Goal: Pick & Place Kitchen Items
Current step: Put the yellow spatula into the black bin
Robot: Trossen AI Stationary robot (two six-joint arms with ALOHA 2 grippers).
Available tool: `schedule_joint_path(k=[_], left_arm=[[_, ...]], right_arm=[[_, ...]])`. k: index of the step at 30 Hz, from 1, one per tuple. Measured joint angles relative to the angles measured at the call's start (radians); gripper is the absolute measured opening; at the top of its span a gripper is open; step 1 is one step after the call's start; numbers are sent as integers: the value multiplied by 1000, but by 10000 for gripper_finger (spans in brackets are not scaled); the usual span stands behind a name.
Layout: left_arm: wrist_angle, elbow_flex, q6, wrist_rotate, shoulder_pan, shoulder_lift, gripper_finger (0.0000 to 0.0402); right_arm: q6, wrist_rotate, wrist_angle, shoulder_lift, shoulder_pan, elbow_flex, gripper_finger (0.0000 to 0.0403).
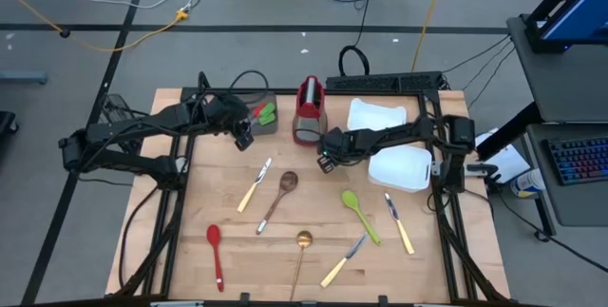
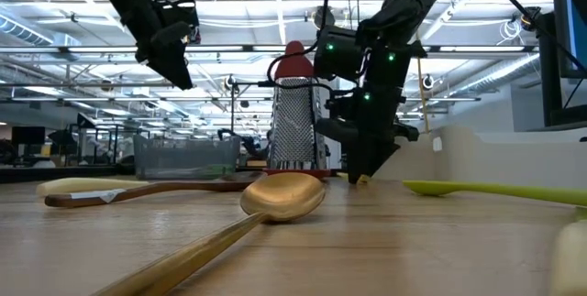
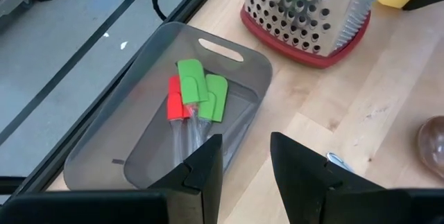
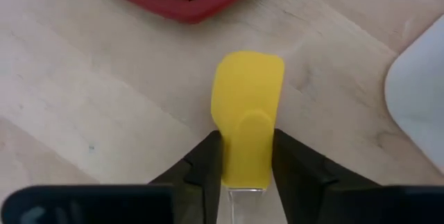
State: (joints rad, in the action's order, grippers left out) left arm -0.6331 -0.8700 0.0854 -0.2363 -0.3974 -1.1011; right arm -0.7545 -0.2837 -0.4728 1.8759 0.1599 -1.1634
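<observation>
Yellow spatula (image 4: 248,113) sat pinched between the right gripper's (image 4: 248,156) fingers beside the grater (image 1: 309,112); lifting might topple it. Left gripper (image 3: 246,161) hovered half-open, empty, over the bin (image 3: 104,141).

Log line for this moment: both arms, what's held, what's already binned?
right gripper: fingers closing on yellow spatula beside grater | left gripper: empty, over grey bin | bin: red and green spatulas

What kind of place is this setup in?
Probably a robotics lab or workshop: a wooden table on a bare grey floor with loose cables, open ceiling trusses overhead, and a computer keyboard at a side desk.
</observation>
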Motion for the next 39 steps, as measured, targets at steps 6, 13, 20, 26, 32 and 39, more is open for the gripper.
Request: schedule_joint_path(k=[6, 13, 20, 26, 32, 39], left_arm=[[-1, 0, -9, 1, 73, 0, 127], [15, 0, 13, 3, 182, 48, 127], [16, 7, 9, -20, 272, 229, 127], [237, 198, -12, -29, 324, 425, 127], [627, 489, 33, -11, 362, 491, 127], [1004, 694, 68, 105, 385, 450, 127]], right_arm=[[17, 9, 20, -68, -61, 0, 95], [100, 0, 127, -139, -132, 0, 102], [218, -49, 236, -222, -190, -2, 96], [316, -163, 291, -246, -237, -2, 98], [456, -123, 526, -220, -247, -3, 100], [520, 85, 752, -162, -231, -3, 101]])
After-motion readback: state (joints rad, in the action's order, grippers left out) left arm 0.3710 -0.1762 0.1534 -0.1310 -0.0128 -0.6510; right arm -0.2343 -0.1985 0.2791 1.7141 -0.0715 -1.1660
